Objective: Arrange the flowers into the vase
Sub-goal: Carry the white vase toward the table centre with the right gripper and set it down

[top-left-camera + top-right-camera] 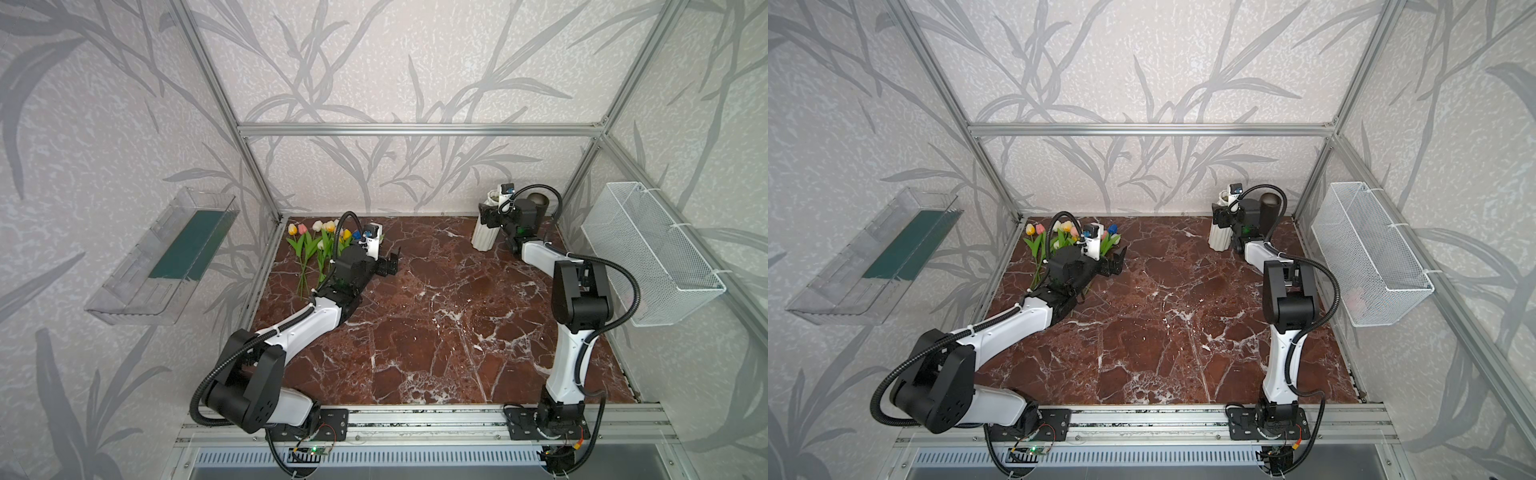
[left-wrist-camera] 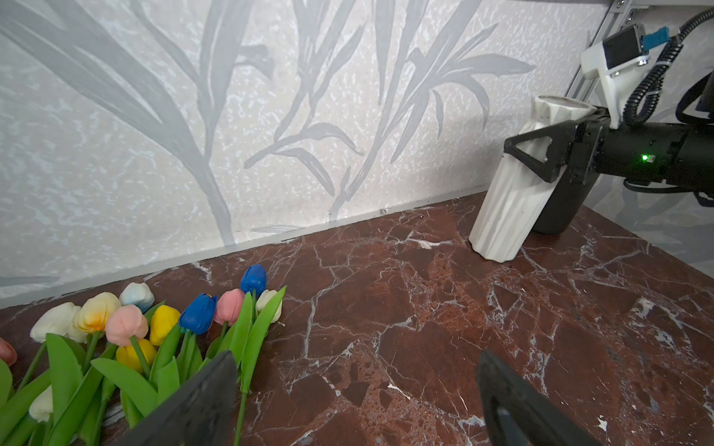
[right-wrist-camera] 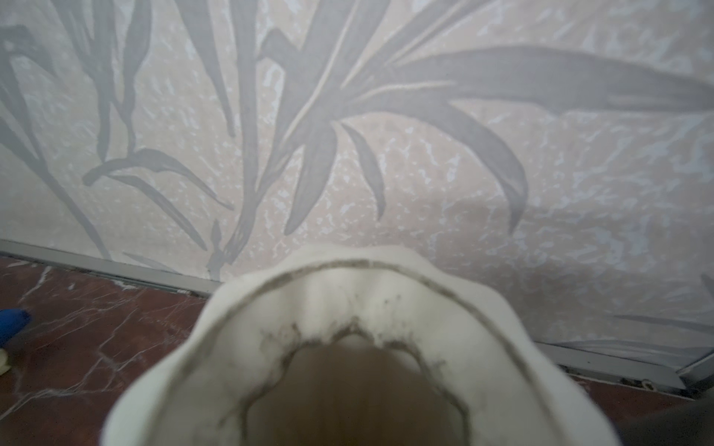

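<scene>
Up close: left pincer (image 2: pixel 355 367), fingers spread wide, nothing between them. Hovers well above the desk (image 2: pixel 386 309) near its far left corner, forearm stretched flat. Lying just beside: the flowers (image 2: pixel 127 328), all in one heap, heads toward the far edge. Across at the far right corner, clamped on the white vase (image 2: pixel 506 216) near its top: right pincer (image 2: pixel 533 135), arm reaching out long, elbow raised. No stems in its mouth; looks barely begun, every flower left to place.

Left arm (image 1: pixel 301 326) and right arm (image 1: pixel 567 361): white shells, black joints, black ribbed cables (image 2: pixel 656 69) zip-tied alongside. White camera mounts (image 1: pixel 372 246) on the wrists, black screwed base plates (image 1: pixel 332 422), 1 green light (image 2: pixel 644 157).
</scene>
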